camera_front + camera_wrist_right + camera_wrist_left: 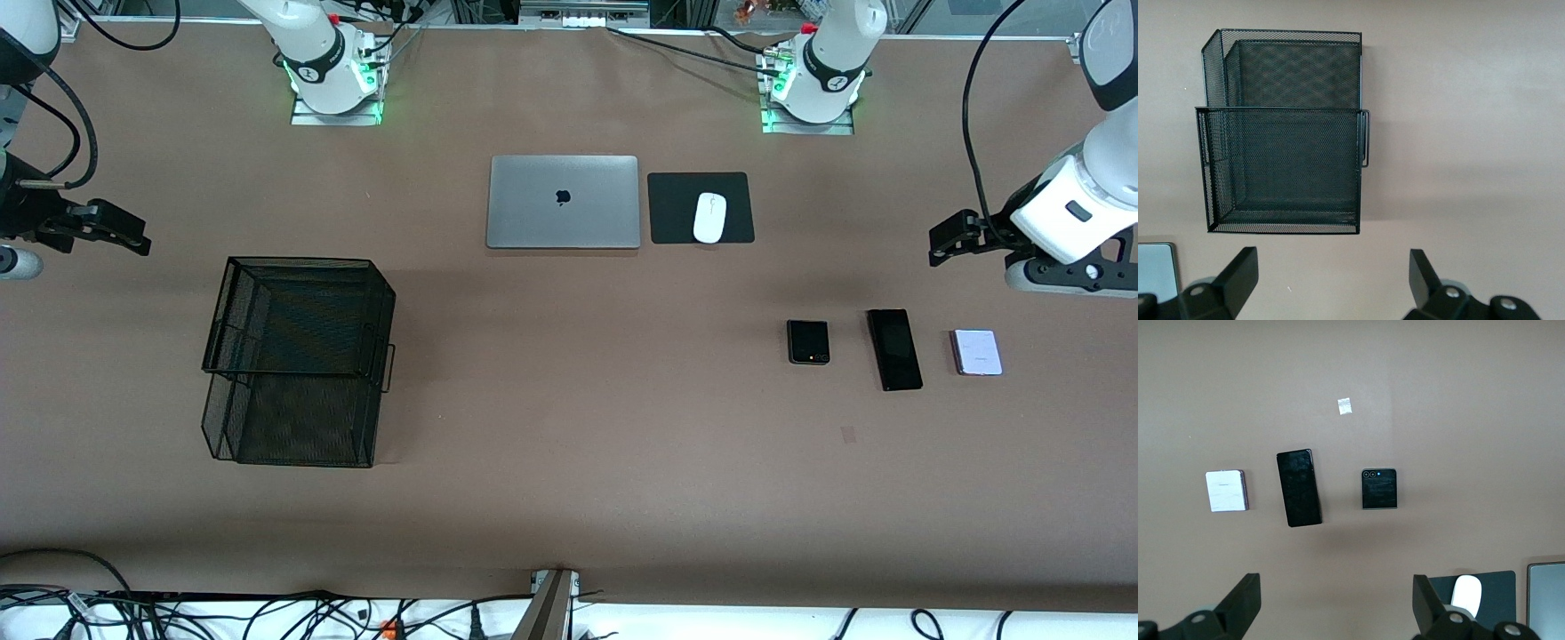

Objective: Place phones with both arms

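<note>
Black squarish phone [807, 342], long slim black slab [894, 349], pale lavender-white squarish phone [976, 352]: lined up flat toward left arm's end. Likely stiff, slick, thin; best pinched across long edges. Left gripper [946, 242] spread wide, empty, above table near the row. Right gripper [120, 233] spread too, near black mesh tray [298, 360].

Both arms are raised at the table's ends, left gripper [944, 242] at three o'clock and right gripper [133, 238] at nine, fingers spread wide.

laptop [1547, 593] cut by frame edge, mouse [1466, 597] partly behind fingers [1426, 603]
</note>
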